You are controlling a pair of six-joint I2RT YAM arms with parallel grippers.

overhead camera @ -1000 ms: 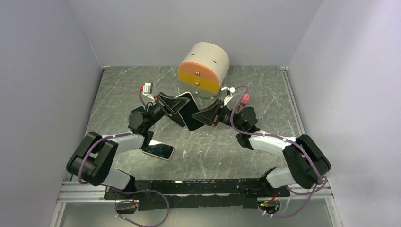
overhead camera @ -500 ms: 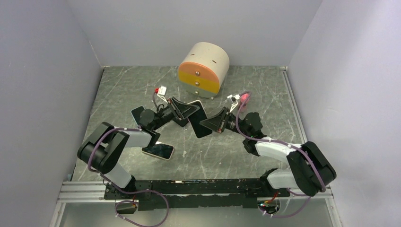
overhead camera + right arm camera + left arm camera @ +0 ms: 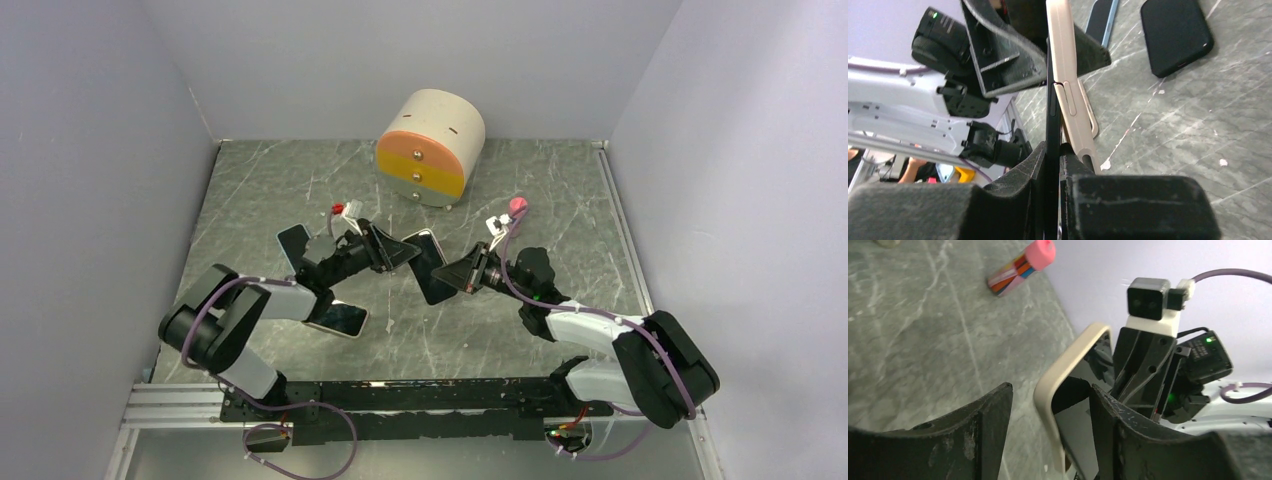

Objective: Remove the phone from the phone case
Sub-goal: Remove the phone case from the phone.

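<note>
The black phone stands on edge between my two arms, with my right gripper shut on its thin edge. The beige phone case has peeled away from it on one side and lies outside the right finger. In the left wrist view the case's beige rim stands between the spread fingers of my left gripper, apart from the left finger, with the dark phone behind it. From above, the phone sits low over the table between left gripper and right gripper.
A round drawer unit with orange and yellow fronts stands at the back. A pink-capped tube stands on the table behind the right arm. Another phone lies under my left arm, and a black one beside it.
Both grippers have come down and nearer with the phone. My left gripper has gone from shut to open around the case rim. The right gripper stays shut.
</note>
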